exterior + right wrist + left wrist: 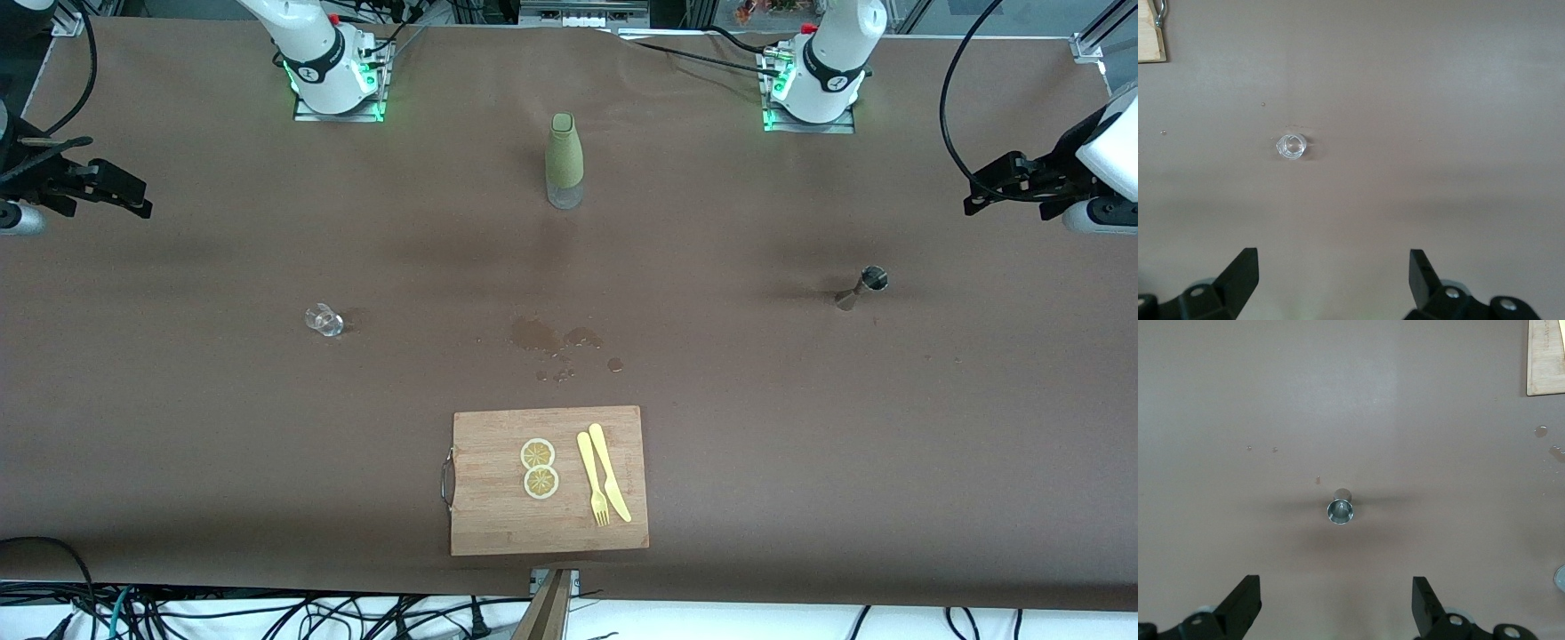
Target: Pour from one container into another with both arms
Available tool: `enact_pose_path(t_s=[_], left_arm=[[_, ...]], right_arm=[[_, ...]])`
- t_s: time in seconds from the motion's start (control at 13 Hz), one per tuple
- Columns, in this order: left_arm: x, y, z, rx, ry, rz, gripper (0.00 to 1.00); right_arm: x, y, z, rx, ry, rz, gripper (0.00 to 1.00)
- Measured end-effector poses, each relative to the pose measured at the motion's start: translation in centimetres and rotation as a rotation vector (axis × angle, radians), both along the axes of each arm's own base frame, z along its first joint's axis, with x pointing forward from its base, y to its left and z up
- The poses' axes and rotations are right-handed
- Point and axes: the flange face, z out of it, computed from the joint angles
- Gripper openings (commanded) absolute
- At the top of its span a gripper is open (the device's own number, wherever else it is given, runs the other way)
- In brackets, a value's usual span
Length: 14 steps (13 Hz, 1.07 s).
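On the table (178, 400), upright glass (324, 320), metal jigger (862, 287), capped bottle (564, 160)

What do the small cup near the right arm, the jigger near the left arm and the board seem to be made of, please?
Small cup: clear glass or plastic; the table shows through it.
Jigger: probably polished steel; grey with a bright rim.
Board: bamboo or pale wood, matte, with visible strips and a metal handle.

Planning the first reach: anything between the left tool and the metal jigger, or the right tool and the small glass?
Nothing visible. Left tool, open, looks down on the jigger over bare table; right tool, open, likewise on the glass.
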Motion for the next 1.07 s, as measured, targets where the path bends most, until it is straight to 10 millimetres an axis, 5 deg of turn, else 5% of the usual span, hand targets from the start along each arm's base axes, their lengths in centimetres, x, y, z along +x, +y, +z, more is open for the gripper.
enact_pose_path(t_s=[0.84, 1.07], left_arm=[[0.1, 0.5, -0.3, -0.041, 0.01, 0.017, 1.0], [0.0, 2.5, -0.3, -0.043, 0.007, -0.023, 1.0]], right_arm=[[-0.1, 0.0, 0.0, 0.0, 0.005, -0.001, 1.0], [-0.1, -0.4, -0.4, 0.001, 0.02, -0.01, 1.0]])
